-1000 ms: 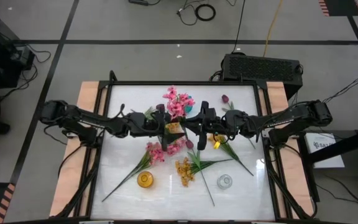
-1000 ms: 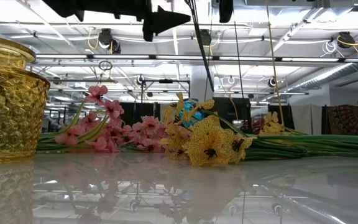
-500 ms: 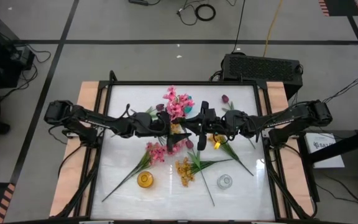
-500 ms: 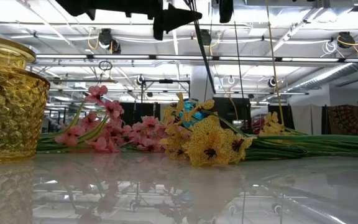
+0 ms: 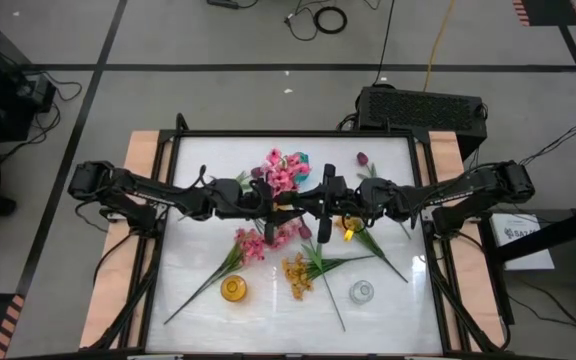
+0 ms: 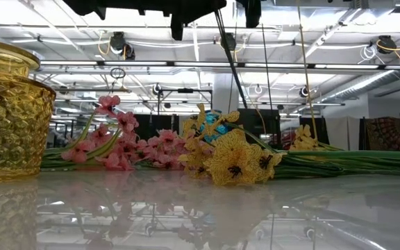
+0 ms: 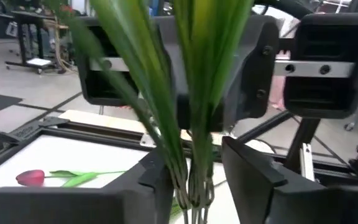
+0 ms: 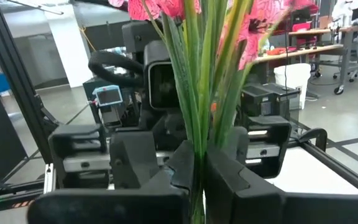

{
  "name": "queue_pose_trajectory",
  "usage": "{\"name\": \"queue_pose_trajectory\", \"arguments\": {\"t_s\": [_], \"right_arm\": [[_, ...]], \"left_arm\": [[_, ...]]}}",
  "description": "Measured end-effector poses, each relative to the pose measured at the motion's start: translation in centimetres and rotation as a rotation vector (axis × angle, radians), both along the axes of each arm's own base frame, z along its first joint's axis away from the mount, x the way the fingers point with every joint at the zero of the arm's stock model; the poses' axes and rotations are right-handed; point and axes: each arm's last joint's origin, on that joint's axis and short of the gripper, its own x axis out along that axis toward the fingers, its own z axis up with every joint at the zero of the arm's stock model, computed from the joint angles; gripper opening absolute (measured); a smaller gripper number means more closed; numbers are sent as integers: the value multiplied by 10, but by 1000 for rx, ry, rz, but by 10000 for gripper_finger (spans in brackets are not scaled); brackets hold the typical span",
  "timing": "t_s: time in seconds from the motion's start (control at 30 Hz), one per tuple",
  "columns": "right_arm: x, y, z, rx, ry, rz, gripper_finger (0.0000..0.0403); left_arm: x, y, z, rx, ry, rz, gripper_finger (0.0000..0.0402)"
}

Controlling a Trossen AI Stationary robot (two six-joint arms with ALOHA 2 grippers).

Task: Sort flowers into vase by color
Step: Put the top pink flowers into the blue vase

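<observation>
A pink flower spray (image 5: pixel 283 172) is held up over the table's middle, its green stems (image 8: pixel 199 112) in my shut right gripper (image 5: pixel 302 206). My left gripper (image 5: pixel 279 206) faces it from the left. It is open, one finger (image 7: pixel 155 182) on each side of the same stems (image 7: pixel 191 168), with a gap at the wider side. On the table lie more pink flowers (image 5: pixel 250 245), yellow flowers (image 5: pixel 296 272) and purple tulips (image 5: pixel 363 158). A yellow vase (image 5: pixel 233 289) and a clear vase (image 5: pixel 361 291) stand near the front edge. My right gripper pinches the pink spray's bundle of green stems (image 8: pixel 197 146) between its two fingers, below the blossoms. The fingers come level from the table's right and lie across the stems. The spray is lifted clear, and its thin lower stem (image 6: pixel 231 69) hangs slanting below the grippers.
A teal object (image 5: pixel 303 164) sits behind the held blossoms. Green stems (image 5: pixel 368 245) fan out under the right arm. In the low view the yellow vase (image 6: pixel 9 111) stands close at the left, with flowers (image 6: pixel 235 160) piled behind.
My left gripper has moved toward the table's right, up to my right gripper and the held stems. The pink spray has shifted slightly but stays lifted. My right gripper has kept still.
</observation>
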Motion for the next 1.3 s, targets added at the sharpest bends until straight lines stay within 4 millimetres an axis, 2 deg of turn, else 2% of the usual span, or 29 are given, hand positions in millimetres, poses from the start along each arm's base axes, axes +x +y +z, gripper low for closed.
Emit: {"name": "queue_pose_trajectory", "arguments": {"t_s": [0.17,0.4,0.63,0.9,1.07,1.3], "right_arm": [[0,0,0,-1,6,5,30],[0,0,-1,-2,14,5,86],[-5,-1,-3,-8,82,3,144],[-38,-4,14,-8,171,0,196],[-54,-6,14,-7,268,-3,209],[-57,-6,5,-67,369,6,210]], "left_arm": [[-8,0,7,23,30,-10,86],[-18,1,11,59,78,-17,13],[-22,0,13,60,103,-44,17],[-36,1,25,67,104,-53,17],[-43,2,35,90,54,-52,17],[-43,20,47,107,-59,16,17]]}}
